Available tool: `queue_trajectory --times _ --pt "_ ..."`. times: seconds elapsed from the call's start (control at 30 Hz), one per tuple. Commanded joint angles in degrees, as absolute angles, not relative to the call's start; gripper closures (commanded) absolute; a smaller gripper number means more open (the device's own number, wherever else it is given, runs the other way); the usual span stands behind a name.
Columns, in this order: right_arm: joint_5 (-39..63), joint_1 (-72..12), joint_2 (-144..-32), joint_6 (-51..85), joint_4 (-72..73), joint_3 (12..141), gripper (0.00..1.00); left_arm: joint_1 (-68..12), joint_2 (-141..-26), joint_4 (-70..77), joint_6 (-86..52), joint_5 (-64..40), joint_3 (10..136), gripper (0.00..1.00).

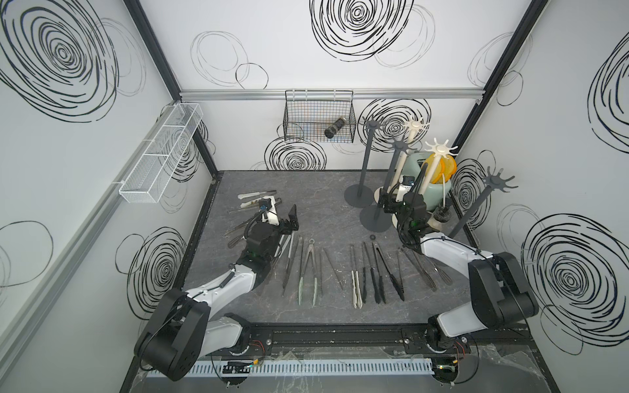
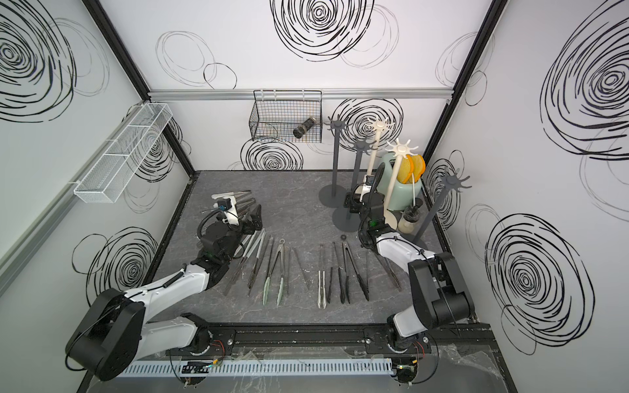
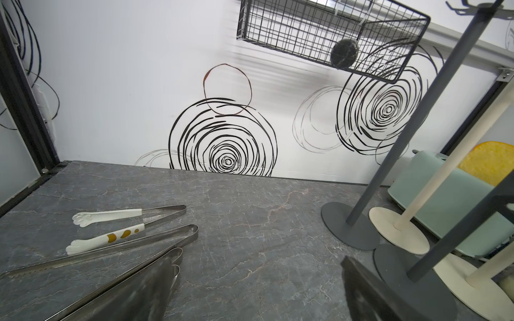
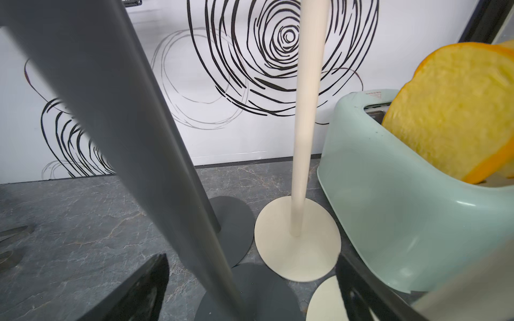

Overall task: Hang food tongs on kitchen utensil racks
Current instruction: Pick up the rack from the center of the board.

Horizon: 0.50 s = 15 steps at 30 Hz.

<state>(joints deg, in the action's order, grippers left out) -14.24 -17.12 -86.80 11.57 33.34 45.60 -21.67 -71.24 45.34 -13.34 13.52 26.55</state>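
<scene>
**Both grippers spread and empty; all tongs in view lie on the table**

Left gripper (image 3: 256,261): the fingers stand wide apart with nothing between them, well above the grey table (image 1: 323,204).

Food tongs (image 1: 310,250): a row of pairs lies flat behind this gripper, towards the arm bases and between the two arms. A second loose cluster of steel pairs lies just beside the gripper on its outer side. It includes paw-tipped tongs (image 3: 108,215).

Right gripper (image 4: 251,259): the fingers are spread. The pole of a dark grey rack (image 4: 125,139) stands between them. Whether either pad touches it cannot be told.

Kitchen utensil racks (image 1: 371,124): five are in view, clustered around the right gripper. A cream rack (image 4: 303,125) stands just ahead of it.

A pale green toaster (image 4: 389,194) holding bread slices (image 4: 450,111) sits just beside the right gripper, on its outer side.
</scene>
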Motion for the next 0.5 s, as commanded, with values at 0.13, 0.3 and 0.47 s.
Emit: queue_trajectory --times 0.13,0.3,0.47 --pt "-9.95 -14.91 -90.29 10.44 37.84 49.85 0.09 -22.10 -72.94 51.37 -11.45 13.49 26.10 0.02" --pt "-7.02 -14.15 -93.28 8.73 38.06 52.30 0.24 -22.25 -73.69 51.68 -11.00 13.28 26.28 0.01" --pt "-4.92 -14.07 -94.90 8.32 37.81 53.49 0.54 -22.35 -73.86 51.53 -10.81 13.10 26.37 0.00"
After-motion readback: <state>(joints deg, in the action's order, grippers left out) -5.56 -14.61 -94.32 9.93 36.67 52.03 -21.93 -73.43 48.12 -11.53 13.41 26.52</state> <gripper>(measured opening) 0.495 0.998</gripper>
